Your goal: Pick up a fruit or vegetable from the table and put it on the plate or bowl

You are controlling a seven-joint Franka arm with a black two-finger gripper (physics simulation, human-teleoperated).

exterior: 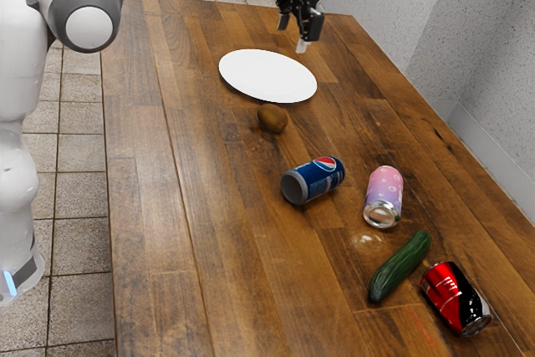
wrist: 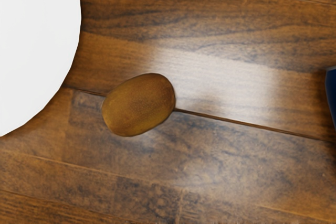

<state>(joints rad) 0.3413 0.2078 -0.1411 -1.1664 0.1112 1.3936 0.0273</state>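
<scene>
Nearest you in the exterior view, a red can (exterior: 454, 298) lies on its side at the near end of the table (exterior: 192, 232), toward that view's right. A cucumber (exterior: 400, 266) lies flat near it, a little apart from it. Farther in, you have a pink can (exterior: 384, 196) on its side with one end facing you. A blue can (exterior: 313, 180) lies on its side too, toward the exterior view's left of the pink one and well clear of it.

Beyond the cans, the kiwi (exterior: 272, 118) rests on the wood, close to the near rim of the white plate (exterior: 267, 75) but not touching it.

Your gripper (exterior: 294, 33) hangs in the air over the plate's far edge. Its fingers are spread, with nothing between them.

In the wrist view you see the kiwi (wrist: 138, 104) on the boards, with the plate's (wrist: 31, 40) curved rim close by and a strip of table between them. A sliver of the blue can (wrist: 332, 95) shows on the kiwi's other side.
</scene>
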